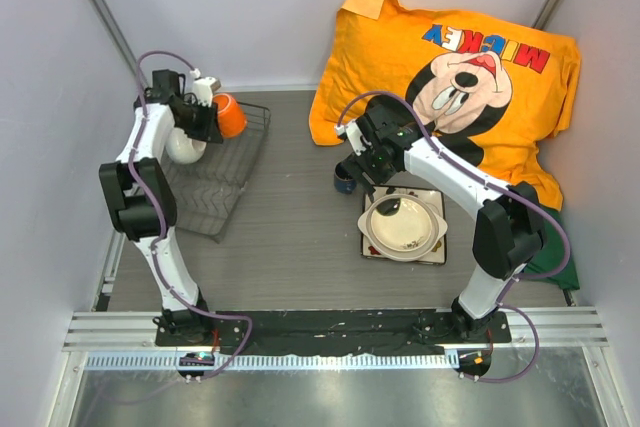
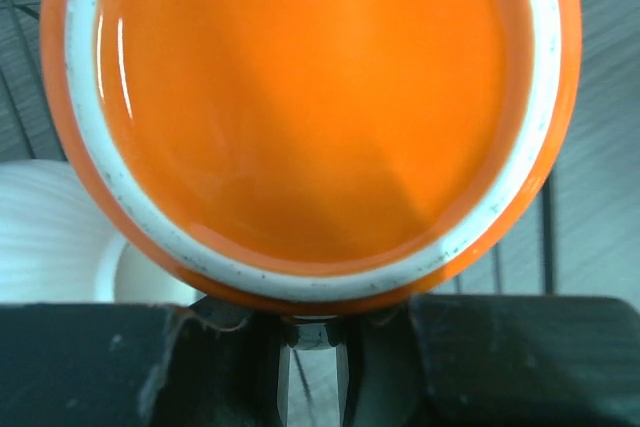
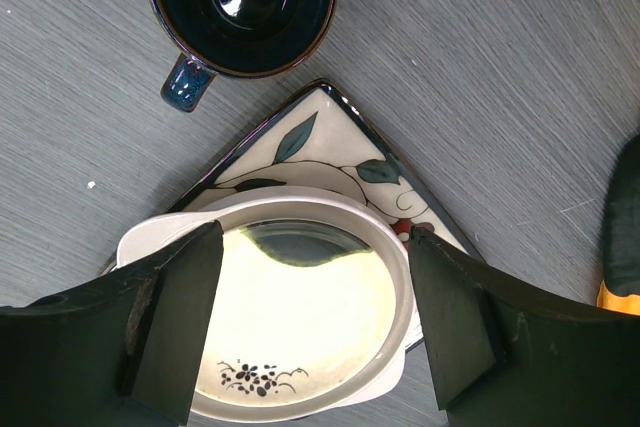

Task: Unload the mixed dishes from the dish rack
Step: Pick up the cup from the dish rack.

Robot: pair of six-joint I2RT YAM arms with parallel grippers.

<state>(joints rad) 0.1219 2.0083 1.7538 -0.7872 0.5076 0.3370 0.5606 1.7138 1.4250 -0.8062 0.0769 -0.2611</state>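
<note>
One lift: left gripper (image 2: 316,315), clamped on glossy orange mug (image 2: 310,107), should clear dark wire rack (image 1: 226,179) tines.
Right gripper (image 3: 315,239): apart, empty.

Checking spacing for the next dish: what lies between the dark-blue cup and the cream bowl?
In the right wrist view: below the dark-blue cup, a sliver of bare table, then the leafy corner of the square plate under the cream bowl.

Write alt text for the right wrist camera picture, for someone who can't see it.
The right gripper, jaws open, hovers over a cream round bowl that sits on a square floral plate. Beyond them a small dark-blue cup stands upright on the grey table, its handle pointing toward the lower left.
</note>
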